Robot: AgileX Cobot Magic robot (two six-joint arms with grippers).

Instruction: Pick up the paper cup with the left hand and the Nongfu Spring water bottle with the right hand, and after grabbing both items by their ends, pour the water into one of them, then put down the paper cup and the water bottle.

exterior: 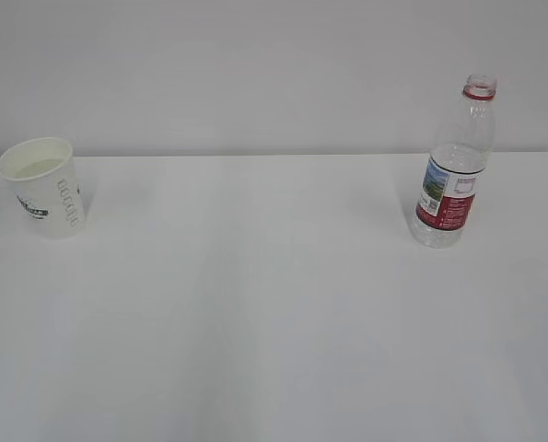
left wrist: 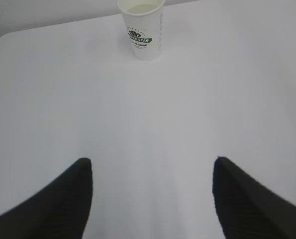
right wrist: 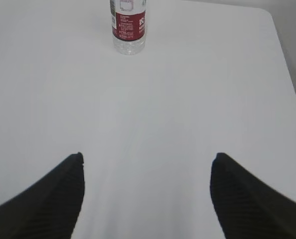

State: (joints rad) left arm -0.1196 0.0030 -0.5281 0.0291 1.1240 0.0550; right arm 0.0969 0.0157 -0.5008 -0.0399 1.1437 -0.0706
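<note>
The white surface (exterior: 274, 304) fills the exterior view, with broad bare room across its middle and front. The Nongfu Spring water bottle (exterior: 454, 175) stands upright and uncapped at the right, near the back edge. The paper cup (exterior: 43, 187) stands upright at the far left, also close to the back edge, with water (exterior: 40, 168) inside. The left gripper (left wrist: 152, 167) hangs well short of the cup, jaws spread and empty. The right gripper (right wrist: 147, 162) hangs likewise well short of the bottle, jaws spread, holding nothing.

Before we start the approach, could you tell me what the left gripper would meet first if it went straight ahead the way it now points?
Probably the paper cup. The left gripper is open, with only bare table between it and the cup. The cup stands upright near the far edge, roughly centred, though distance is hard to judge.
</note>
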